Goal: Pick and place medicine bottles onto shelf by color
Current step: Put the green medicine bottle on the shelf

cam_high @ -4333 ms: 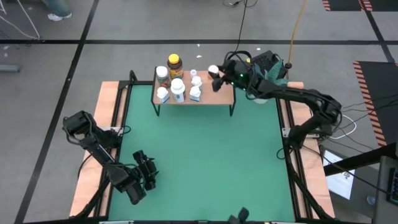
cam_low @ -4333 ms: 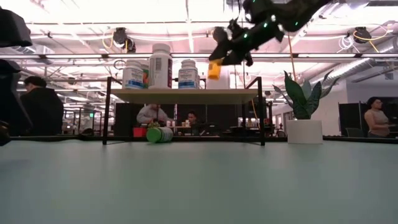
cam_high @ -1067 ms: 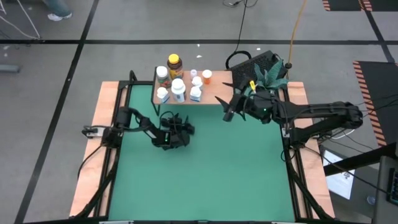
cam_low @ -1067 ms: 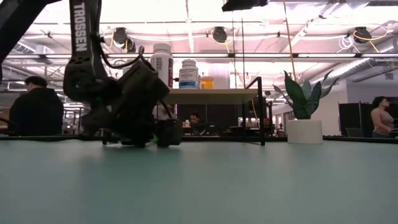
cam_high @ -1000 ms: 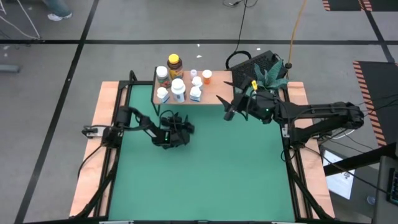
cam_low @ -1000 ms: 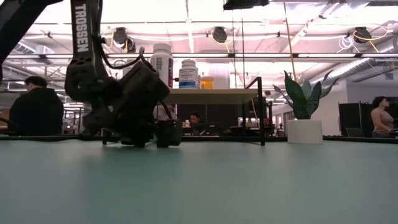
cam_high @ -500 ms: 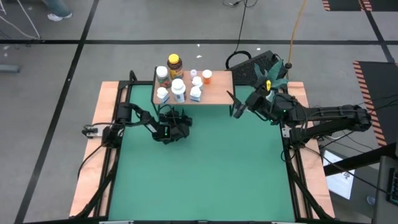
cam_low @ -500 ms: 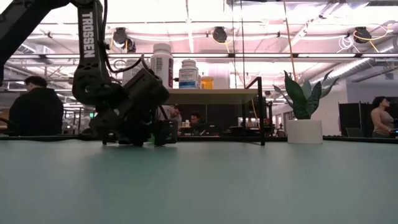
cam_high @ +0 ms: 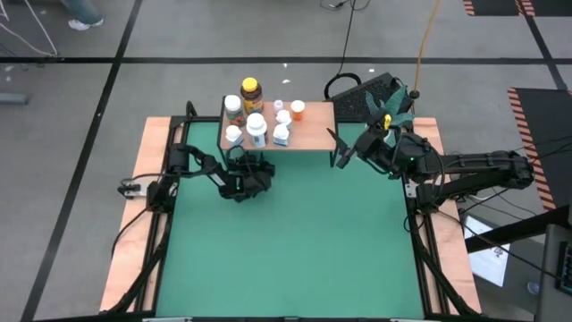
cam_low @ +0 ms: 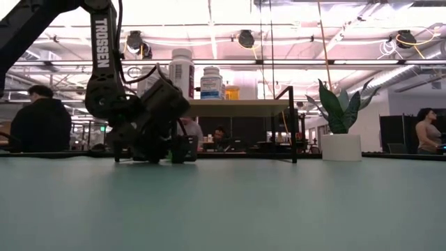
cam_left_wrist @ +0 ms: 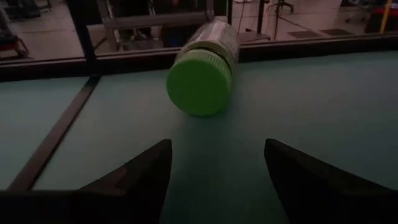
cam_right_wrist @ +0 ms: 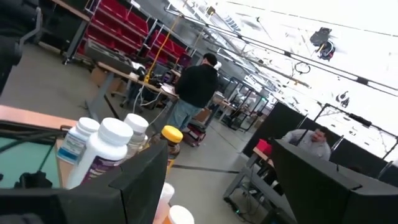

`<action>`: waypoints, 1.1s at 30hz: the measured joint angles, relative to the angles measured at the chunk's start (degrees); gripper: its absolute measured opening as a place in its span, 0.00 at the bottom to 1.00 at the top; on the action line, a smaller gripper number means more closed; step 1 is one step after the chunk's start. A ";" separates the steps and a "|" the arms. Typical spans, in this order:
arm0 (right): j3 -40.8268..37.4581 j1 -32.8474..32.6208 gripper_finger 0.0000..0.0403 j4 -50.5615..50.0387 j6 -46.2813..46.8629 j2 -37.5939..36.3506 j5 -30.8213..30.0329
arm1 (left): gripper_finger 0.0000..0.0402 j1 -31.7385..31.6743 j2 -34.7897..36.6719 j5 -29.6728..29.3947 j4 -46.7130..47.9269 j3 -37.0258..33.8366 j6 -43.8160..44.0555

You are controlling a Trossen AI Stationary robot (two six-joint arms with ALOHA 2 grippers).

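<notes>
We look down on a green table mat (cam_high: 295, 241) where a low light-wood shelf with thin black legs (cam_high: 313, 136) stands at the far edge. On its top stand several small white pill bottles (cam_high: 256, 130), an amber bottle with a yellow lid (cam_high: 251, 90) and a small orange one (cam_high: 298, 110).

The left gripper (cam_left_wrist: 214, 165) sits low on the mat just in front of the shelf, fingers spread wide and holding nothing. Right ahead of them a pale bottle with a green ribbed cap (cam_left_wrist: 202, 78) lies on its side, cap toward the gripper, not yet between the fingers.

The right gripper (cam_high: 337, 154) hangs beside the shelf's right end, fingers wide apart, empty.
</notes>
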State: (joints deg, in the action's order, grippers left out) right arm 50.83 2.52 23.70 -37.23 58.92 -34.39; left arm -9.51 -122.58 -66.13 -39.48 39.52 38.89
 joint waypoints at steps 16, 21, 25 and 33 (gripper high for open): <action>0.00 0.00 0.70 0.59 -10.86 0.00 -1.68 | 0.64 -3.77 -0.25 7.56 -10.14 0.08 -8.62; 0.00 0.00 0.70 0.71 -14.84 -0.22 -6.55 | 0.64 -6.15 -0.19 8.26 -10.47 0.10 -7.80; 0.00 0.00 0.70 0.08 -16.55 -1.05 -7.80 | 0.64 -6.13 -0.21 7.90 -10.73 0.10 -9.14; 0.00 0.00 0.70 -0.04 -19.22 -2.77 -7.67 | 0.64 -6.08 -0.16 8.29 -11.17 0.10 -11.58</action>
State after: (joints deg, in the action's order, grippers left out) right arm 50.83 2.52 23.66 -56.45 56.14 -42.06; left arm -15.59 -122.74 -57.84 -50.65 39.62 27.31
